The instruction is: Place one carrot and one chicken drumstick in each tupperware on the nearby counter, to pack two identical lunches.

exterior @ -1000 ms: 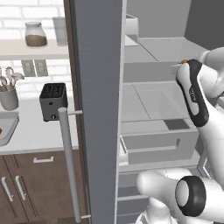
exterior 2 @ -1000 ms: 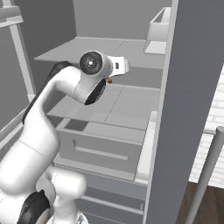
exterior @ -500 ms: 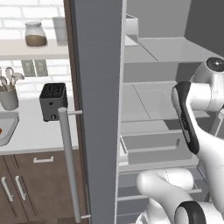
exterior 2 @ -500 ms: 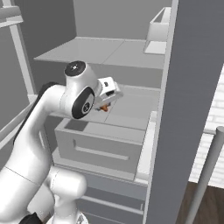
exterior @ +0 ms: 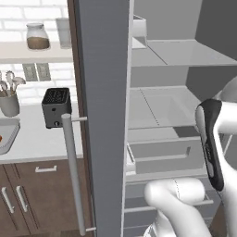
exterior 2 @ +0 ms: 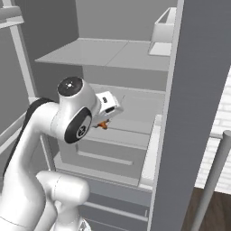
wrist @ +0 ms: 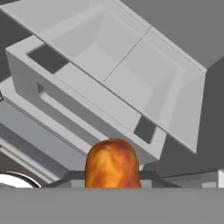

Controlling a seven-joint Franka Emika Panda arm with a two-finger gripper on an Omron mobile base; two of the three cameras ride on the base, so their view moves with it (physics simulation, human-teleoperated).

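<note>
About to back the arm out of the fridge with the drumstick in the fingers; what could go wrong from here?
1. The chicken drumstick is gripped near one end, with most of it sticking out past the fingers; a fast swing might let it slip.
2. The gripper sits inside the fridge above the drawer, with the open fridge door close beside it; a wide turn could clip the door's edge.
3. The toaster stands on the counter just past the door, in the likely path.

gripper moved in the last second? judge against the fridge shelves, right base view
Yes. The gripper, shut on the chicken drumstick, has dropped from the upper fridge shelf level to just above the drawer.
</note>
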